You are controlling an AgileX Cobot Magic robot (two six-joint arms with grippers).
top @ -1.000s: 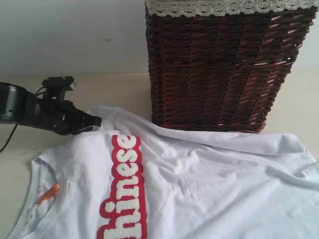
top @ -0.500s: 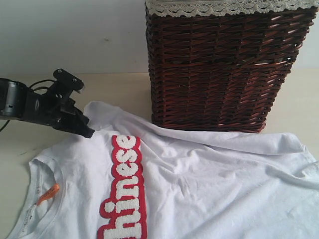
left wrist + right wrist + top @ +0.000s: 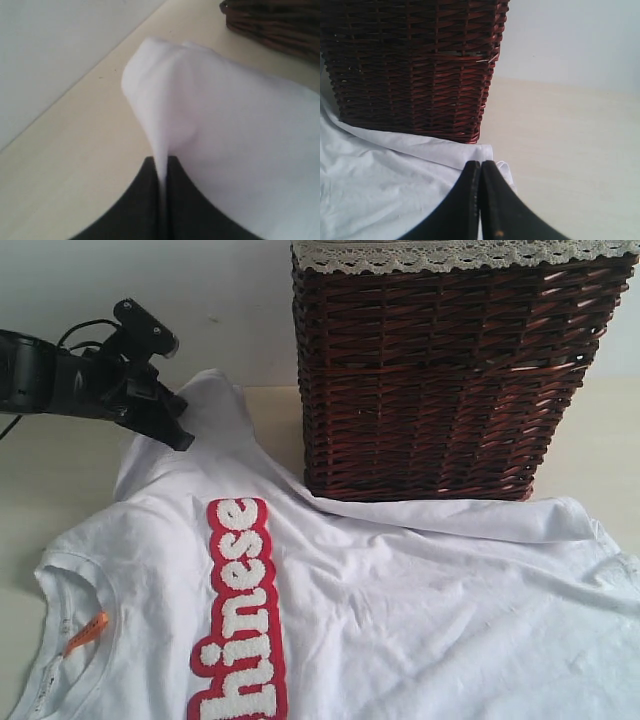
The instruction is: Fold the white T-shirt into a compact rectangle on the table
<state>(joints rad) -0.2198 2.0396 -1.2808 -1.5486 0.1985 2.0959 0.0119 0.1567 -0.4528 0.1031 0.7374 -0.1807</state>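
Just changed: the left tool (image 3: 183, 438) has risen off the counter (image 3: 60, 480) with the sleeve (image 3: 212, 398) in its grip. That corner now tents up in the air beside the wicker basket (image 3: 440, 380).
Knock-on: the collar, the orange neck tag (image 3: 86, 632) and the red lettered strip (image 3: 238, 610) have slid a little toward the left arm's side.
Left tool: clenched on a thin ridge of sleeve cloth. The left wrist view shows the fabric running straight down between the closed black tips.
Right tool (image 3: 480, 167): fingers pressed together, well above the hem corner near the basket's foot. No cloth is nipped there.
White T-shirt (image 3: 420, 610): spread face up and wrinkled on the counter, its far edge up against the basket's base, with only the lifted sleeve off the surface.
Meaning for the task: the folding looks barely begun. The sleeve seems about to be let go and drop back to the counter, and no fold lies flat yet.
Risk: the body is dragging along with the pull, so a fold laid now may land crooked.
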